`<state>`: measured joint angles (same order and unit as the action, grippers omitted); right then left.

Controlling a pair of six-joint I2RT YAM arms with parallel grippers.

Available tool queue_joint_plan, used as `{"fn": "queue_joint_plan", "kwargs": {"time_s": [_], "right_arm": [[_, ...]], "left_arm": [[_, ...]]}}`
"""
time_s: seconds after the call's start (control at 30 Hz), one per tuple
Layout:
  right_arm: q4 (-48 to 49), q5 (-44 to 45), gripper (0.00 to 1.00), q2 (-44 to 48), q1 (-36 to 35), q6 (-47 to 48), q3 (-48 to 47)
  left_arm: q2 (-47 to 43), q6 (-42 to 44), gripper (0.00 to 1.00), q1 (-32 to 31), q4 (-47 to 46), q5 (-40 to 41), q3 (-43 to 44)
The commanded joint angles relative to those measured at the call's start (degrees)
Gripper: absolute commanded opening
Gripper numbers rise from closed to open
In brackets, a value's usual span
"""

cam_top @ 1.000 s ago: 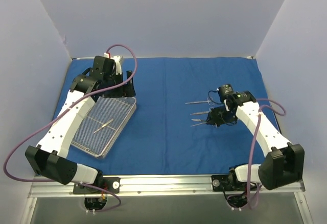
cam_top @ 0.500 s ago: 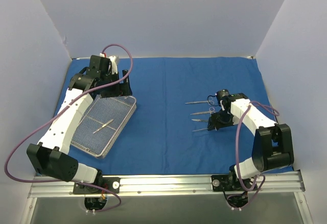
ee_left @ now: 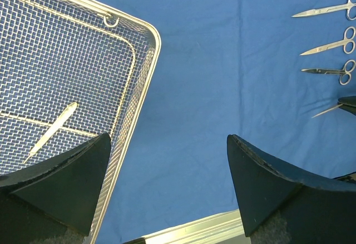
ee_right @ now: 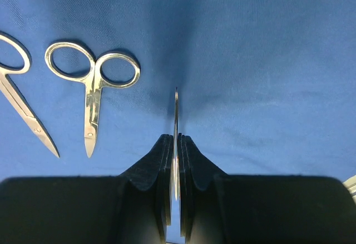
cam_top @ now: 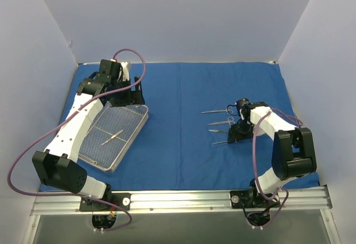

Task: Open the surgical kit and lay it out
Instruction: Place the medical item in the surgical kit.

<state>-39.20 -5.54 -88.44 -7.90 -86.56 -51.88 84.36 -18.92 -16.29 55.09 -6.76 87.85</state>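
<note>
1. Right wrist view: a thin steel tool (ee_right: 176,108) sits edge-on, pinched in the closed right hand (ee_right: 176,141). Its long axis points straight ahead, close to the blue cloth (ee_right: 267,60).
2. Scissors (ee_right: 92,83) lie just beside it, roughly parallel.
3. Tweezers (ee_left: 53,130) lie slantwise in the mesh tray (ee_left: 157,38), nearer the wide-open left hand (ee_left: 168,144).

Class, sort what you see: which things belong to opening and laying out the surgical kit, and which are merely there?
Belongs to the job:
blue cloth wrap
mesh tray
forceps lying in the tray
three scissors laid on the cloth
thin steel instrument, pinched in the right hand

Merely there:
purple cables
metal rail at the near edge
</note>
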Motion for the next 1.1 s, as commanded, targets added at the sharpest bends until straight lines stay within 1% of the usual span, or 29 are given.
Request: {"fn": "queue_joint_plan", "kwargs": {"time_s": [0.0,0.3,0.5,0.57,0.6,0.67,0.77,0.8,0.87,0.9,0.97,1.0,1.07], "right_arm": [[-2.1,1.9,0.0,-0.4,0.3,-1.0,0.6],[-0.6,0.9,0.01,-1.8,0.3,-1.9,2.5],[0.8,0.4,0.03,-2.4,0.1,-2.8,3.2],[0.6,0.4,0.06,-3.1,0.1,-2.6,2.6],[0.6,0.4,0.1,-3.3,0.1,-2.6,2.6],[0.7,0.4,0.14,-3.7,0.1,-2.6,2.6],[0.4,0.3,0.24,-3.9,-0.1,-2.6,2.3],[-0.3,0.4,0.31,-4.0,-0.1,-2.2,1.6],[-1.6,0.8,0.39,-3.9,-0.2,-1.5,0.5],[-3.1,1.1,0.46,-3.8,-0.2,-0.6,-0.8],[-4.8,1.0,0.5,-2.9,-0.4,0.3,-2.3],[-5.7,0.9,0.54,-2.4,-0.5,0.7,-3.2],[-8.6,0.3,0.58,-0.6,-0.7,3.0,-6.5]], "left_arm": [[0.5,0.8,0.94,0.6,-0.9,-1.6,1.1],[1.0,0.9,0.94,1.1,-1.0,-2.1,1.0],[0.8,1.0,0.94,1.5,-1.2,-2.2,0.2],[0.9,1.0,0.94,1.6,-1.2,-2.1,0.1],[0.9,1.0,0.94,1.7,-1.2,-1.9,0.0],[1.0,1.0,0.94,1.8,-1.1,-1.8,-0.1],[1.0,0.7,0.94,2.3,-1.2,-1.6,-0.7],[1.0,0.3,0.94,2.5,-1.1,-1.0,-1.2],[1.0,-0.3,0.94,3.3,-1.3,-0.4,-1.8],[1.0,-0.8,0.94,3.7,-1.2,-0.1,-2.2],[1.2,-2.6,0.94,5.6,-1.0,0.5,-3.4],[1.2,-3.4,0.94,6.5,-0.8,0.6,-4.1],[1.0,-6.1,0.94,9.3,-0.1,1.6,-6.1]]}}
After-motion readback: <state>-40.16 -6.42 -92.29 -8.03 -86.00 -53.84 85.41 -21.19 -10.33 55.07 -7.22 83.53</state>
